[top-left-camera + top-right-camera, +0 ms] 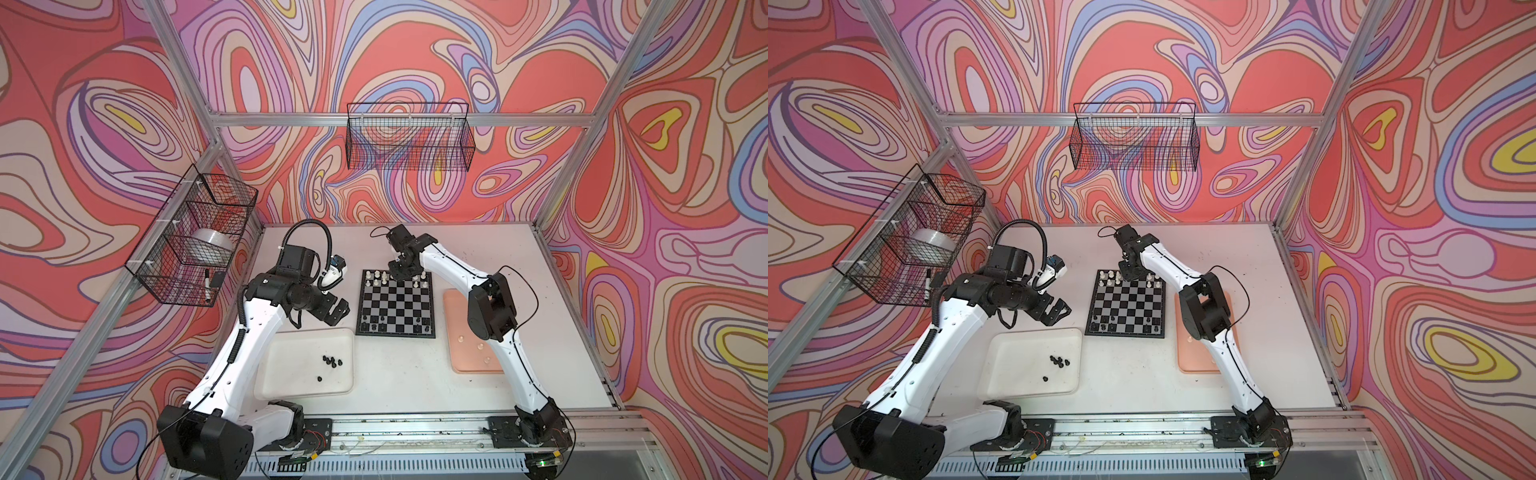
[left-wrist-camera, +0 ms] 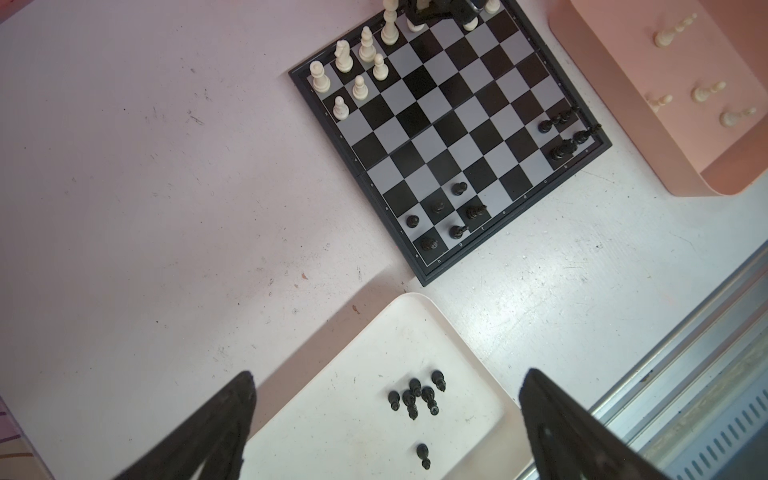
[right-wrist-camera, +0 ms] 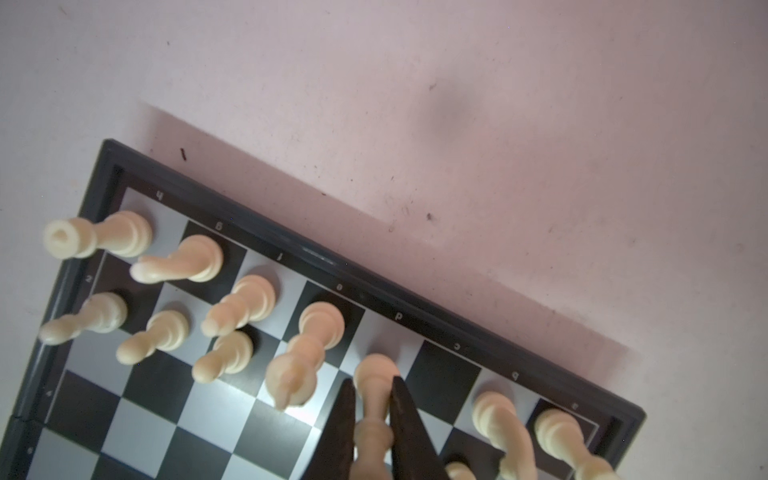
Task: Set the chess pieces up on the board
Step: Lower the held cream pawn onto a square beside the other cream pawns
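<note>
The right gripper point(image 3: 372, 384) is clenched on the slim stem of a tall cream piece point(image 3: 374, 432). One dark finger lies on each side and the jaws are nearly together. The piece stands upright, its long axis running straight down from the tool. Its round base is over the light back-rank square lettered d, towards that square's inner edge. From the wrist view I cannot tell whether the base already rests on the board point(image 3: 158, 390) or hangs just above it. A taller cream neighbour point(image 3: 307, 345) stands just beside it on the e square.

In a top view the tool sits at twelve o'clock on the board, over the cream rows. Black pieces point(image 1: 374, 328) stand along the six o'clock edge. The pink tray point(image 1: 455, 309) lies at four o'clock with a few spare cream pieces point(image 1: 480, 345) in it. The white tray point(image 1: 291, 374) lies at seven o'clock with loose black pieces point(image 1: 331, 360) in it.

The left gripper point(image 1: 338, 309) is spread wide and holds nothing. It hangs at nine o'clock, just off the board, so the right arm alone is on the job. The next move is probably a short straight drop and a release, with the fingers parting without brushing the neighbour.
</note>
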Action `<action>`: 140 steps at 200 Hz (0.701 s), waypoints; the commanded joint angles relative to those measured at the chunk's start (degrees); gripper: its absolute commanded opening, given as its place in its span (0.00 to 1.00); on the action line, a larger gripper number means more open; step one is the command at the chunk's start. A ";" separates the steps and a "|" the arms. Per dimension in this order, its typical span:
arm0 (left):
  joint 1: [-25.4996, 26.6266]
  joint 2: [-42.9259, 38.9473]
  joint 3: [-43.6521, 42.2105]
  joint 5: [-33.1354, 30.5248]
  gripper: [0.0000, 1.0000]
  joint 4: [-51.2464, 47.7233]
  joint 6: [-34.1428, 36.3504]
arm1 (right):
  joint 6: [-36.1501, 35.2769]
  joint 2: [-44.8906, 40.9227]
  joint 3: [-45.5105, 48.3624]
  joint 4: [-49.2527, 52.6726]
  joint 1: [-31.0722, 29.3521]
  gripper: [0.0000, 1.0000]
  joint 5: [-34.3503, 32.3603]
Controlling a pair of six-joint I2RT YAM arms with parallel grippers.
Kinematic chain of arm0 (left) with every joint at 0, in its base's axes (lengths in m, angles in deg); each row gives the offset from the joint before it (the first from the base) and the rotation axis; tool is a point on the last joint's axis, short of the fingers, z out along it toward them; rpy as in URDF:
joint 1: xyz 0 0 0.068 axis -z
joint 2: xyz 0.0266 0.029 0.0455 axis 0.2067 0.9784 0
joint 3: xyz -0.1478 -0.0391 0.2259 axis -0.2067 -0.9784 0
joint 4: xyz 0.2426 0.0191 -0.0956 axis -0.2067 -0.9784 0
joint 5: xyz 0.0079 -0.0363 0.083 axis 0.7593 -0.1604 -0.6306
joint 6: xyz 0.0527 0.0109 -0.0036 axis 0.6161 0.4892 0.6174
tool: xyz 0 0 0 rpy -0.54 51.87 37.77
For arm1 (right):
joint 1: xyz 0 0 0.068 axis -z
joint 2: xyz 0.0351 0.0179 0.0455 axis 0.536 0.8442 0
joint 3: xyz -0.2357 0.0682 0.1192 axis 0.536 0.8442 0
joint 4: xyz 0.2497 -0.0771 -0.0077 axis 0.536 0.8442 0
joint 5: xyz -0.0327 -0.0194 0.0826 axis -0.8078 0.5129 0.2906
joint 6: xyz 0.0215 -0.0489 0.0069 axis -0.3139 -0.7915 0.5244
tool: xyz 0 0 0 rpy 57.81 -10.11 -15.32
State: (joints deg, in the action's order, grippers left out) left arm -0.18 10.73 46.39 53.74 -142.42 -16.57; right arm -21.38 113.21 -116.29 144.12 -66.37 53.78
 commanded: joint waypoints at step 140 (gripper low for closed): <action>0.38 0.12 -0.92 -0.45 1.00 -0.12 0.36 | -1.23 2.10 -3.67 0.61 -0.37 0.28 -1.14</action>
State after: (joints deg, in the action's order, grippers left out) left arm -0.18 10.75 46.04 53.74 -142.38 -16.57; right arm -21.97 114.52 -117.97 144.47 -66.37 53.56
